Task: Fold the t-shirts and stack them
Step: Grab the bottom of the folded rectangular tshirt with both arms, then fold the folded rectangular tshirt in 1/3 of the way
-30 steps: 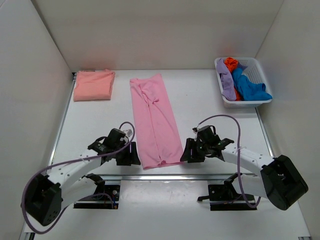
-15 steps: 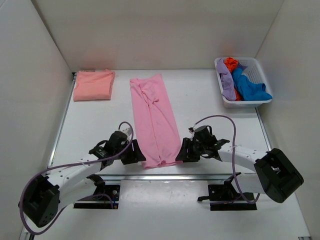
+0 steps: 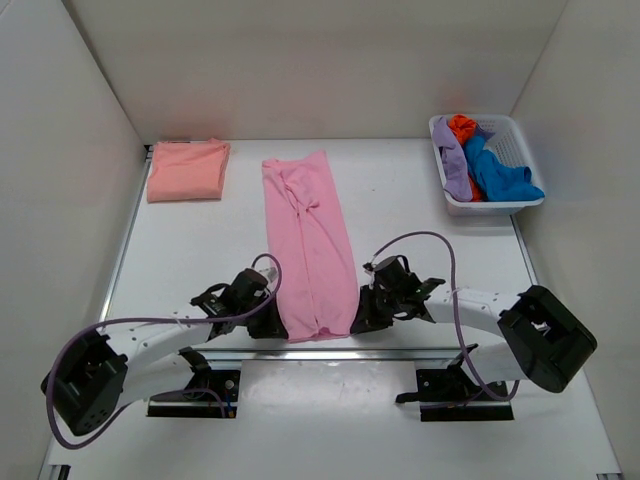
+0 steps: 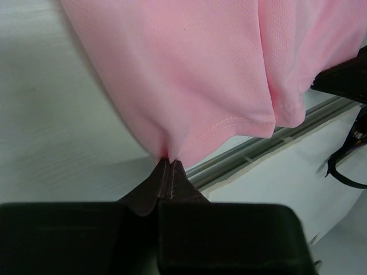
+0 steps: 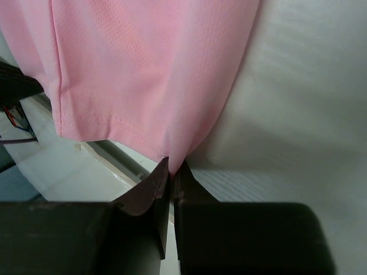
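Left arm: stretched out low, reaching in toward the middle.
Left fingers [image 4: 153, 190]: pressed tight together, pinching the near left corner of the pink t-shirt [image 3: 310, 240].
Right arm: low too, reaching in from the other side.
Right fingers [image 5: 148, 193]: pressed tight together, pinching the near right corner.

— What sits at the far right?
— A white basket [image 3: 497, 207] on the white table [image 3: 420, 190] (close to the right wall [image 3: 590, 150]). A purple cloth [image 3: 455, 165], an orange cloth [image 3: 462, 125] and a blue cloth [image 3: 503, 178] are heaped in it.
— And near?
— A metal rail [image 3: 330, 352] runs along the table's edge.
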`<state>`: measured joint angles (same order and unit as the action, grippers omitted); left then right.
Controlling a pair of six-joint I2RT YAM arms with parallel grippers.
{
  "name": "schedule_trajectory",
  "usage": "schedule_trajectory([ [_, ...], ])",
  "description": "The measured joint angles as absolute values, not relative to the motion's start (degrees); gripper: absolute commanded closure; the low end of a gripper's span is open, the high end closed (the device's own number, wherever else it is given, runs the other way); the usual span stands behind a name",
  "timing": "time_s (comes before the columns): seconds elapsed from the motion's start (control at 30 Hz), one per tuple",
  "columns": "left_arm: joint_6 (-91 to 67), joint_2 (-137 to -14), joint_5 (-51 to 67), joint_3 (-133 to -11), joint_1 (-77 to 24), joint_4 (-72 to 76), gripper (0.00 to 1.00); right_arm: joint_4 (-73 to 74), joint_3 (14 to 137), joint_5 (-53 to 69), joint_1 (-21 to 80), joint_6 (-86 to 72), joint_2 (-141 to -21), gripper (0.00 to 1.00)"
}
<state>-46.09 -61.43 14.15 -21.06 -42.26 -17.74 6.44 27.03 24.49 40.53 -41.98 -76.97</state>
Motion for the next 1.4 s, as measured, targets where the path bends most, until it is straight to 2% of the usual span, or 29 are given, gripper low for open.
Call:
schedule_trajectory([
  [0.43, -43.48, -54.04, 16.69, -18.11, -40.45, -24.58, 1.0, 11.25, 27.18, 26.89, 46.85, -41.95, -74.96, 1.0],
  [0.67, -40.03, -54.48, 20.53, -25.56, -30.57, -28.6, 1.0, 17.1, 35.59, 30.72, 42.44, -38.89, -76.4, 1.0],
  [0.87, -35.44, -62.35, 23.51, -37.8, -22.81, -26.92, 1.0, 19.88, 46.78, 34.76, 34.87, -33.76, -80.99, 1.0],
  [1.4, -29.65, -86.26, 28.08, -52.75, -12.49, -22.26, 1.0, 30.33, 74.96, 38.54, 24.75, -22.41, -103.98, 1.0],
])
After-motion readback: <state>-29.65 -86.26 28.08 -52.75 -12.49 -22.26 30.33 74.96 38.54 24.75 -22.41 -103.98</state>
